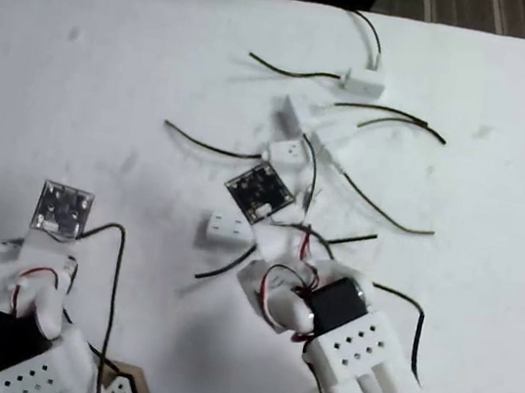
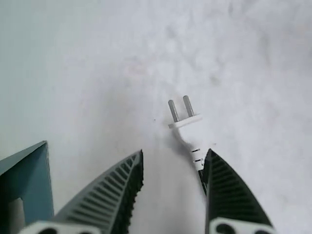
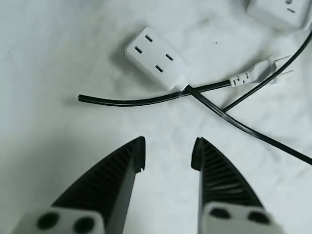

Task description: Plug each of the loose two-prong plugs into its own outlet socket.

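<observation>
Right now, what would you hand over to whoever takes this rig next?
Left gripper: open, a loose two-prong plug lying just ahead, not gripped.
Right gripper: open, an outlet socket with empty slots ahead, a second plug beside its cord.
Done: no plug seen seated.
Left to do: grasp each plug and push it into its own socket.

In the left wrist view the two-prong plug (image 2: 185, 118) loses its cord behind one of the fingers (image 2: 226, 195) of the left gripper (image 2: 174, 156). A blue-grey block (image 2: 27, 187) is cut by the picture's edge, and its kind is unclear. In the right wrist view an outlet block (image 3: 280, 9) is cropped at the corner, and a black cord (image 3: 253, 131) runs off the edge. In the high view the left arm (image 1: 21, 358) and the right arm (image 1: 364, 380) are cut off at the lower edge, and a brown piece (image 1: 140, 386) is half covered.
</observation>
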